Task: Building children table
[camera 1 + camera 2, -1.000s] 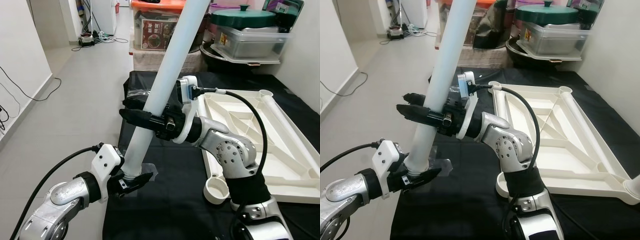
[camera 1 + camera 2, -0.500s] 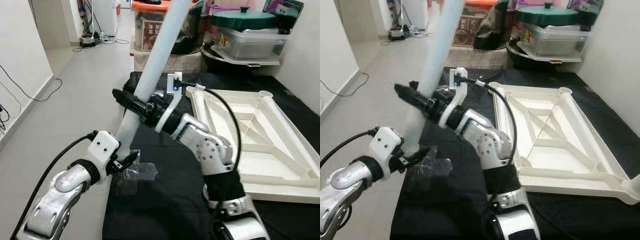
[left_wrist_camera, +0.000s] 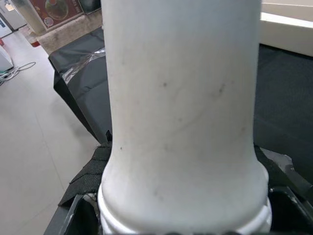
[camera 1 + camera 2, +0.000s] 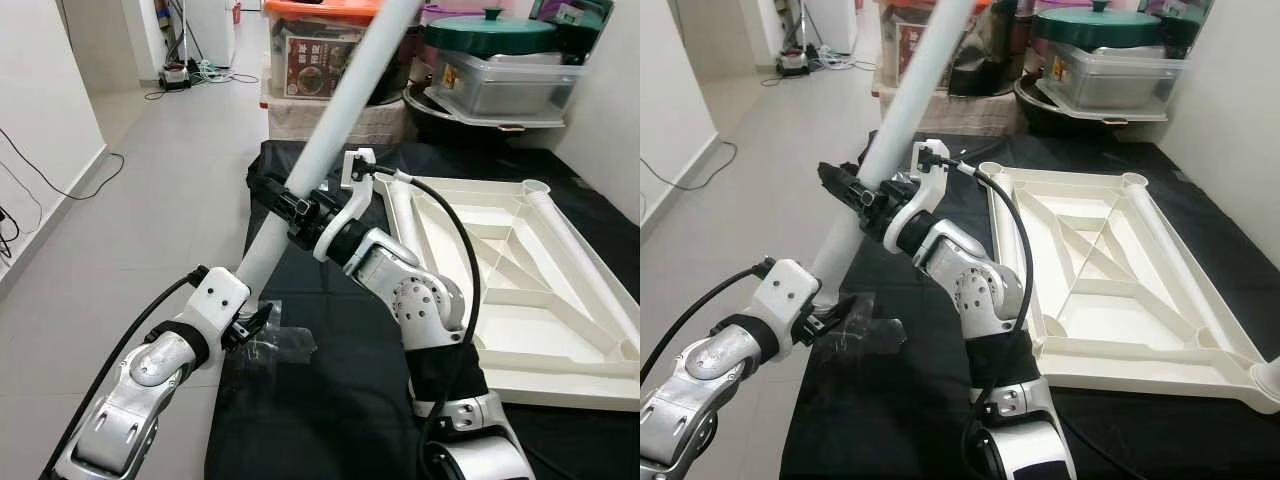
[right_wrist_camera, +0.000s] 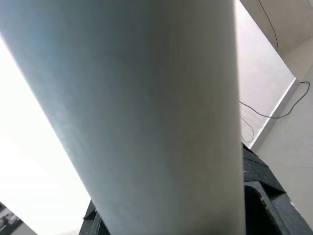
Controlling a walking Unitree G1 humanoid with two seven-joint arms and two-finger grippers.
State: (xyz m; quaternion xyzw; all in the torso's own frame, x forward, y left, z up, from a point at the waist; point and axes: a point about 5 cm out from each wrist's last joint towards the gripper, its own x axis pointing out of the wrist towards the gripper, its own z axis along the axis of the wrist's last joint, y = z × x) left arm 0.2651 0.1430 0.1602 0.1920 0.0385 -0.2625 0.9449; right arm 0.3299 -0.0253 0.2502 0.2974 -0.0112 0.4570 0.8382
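The long white plastic table leg (image 4: 330, 125) leans toward one o'clock above the black-covered bench (image 4: 330, 400). The left hand (image 4: 252, 322) pinches its lower end, the right hand (image 4: 285, 203) clamps mid-shaft, probably to steer it to a socket of the upturned white tabletop (image 4: 520, 290) at three o'clock.

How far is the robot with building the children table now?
Done: the white tabletop lies upside down on the black cloth. In hand: both the left gripper and right gripper hold a white leg, tilted. Left: no leg stands in a corner socket yet.
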